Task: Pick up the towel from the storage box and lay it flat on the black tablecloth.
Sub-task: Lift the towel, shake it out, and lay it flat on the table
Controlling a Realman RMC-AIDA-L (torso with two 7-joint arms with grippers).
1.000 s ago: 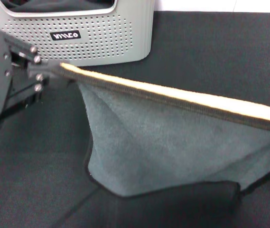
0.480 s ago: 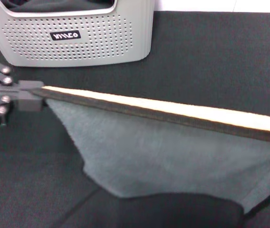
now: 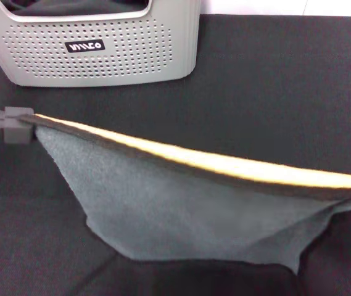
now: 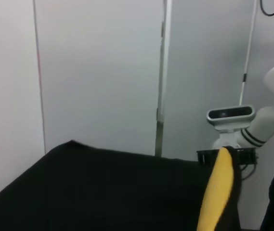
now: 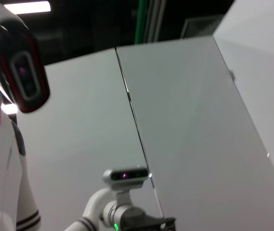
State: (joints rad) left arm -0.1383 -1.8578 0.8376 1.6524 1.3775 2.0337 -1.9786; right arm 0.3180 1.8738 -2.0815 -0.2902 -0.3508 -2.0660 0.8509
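Stretched in the air above the black tablecloth [image 3: 274, 68]: the towel [image 3: 181, 209], out of the storage box [image 3: 101, 55] and held up by its top edge. Grey-green face toward the head camera, a strip of the yellow face showing along the upper hem, dark stitched edging running the whole length. Left gripper [image 3: 16, 125] at the left edge of the head view, clamped on the towel's left corner, just in front of the storage box. Top edge sagging slightly from that corner down toward the right edge of the view, where it runs out of sight. Right gripper [image 4: 226, 155] seen far off from the left wrist camera, closed on the opposite corner, yellow face hanging below it. Lower part of the towel drooping in loose folds to a point close over the tablecloth. Storage box standing at the far left of the table, label facing forward.
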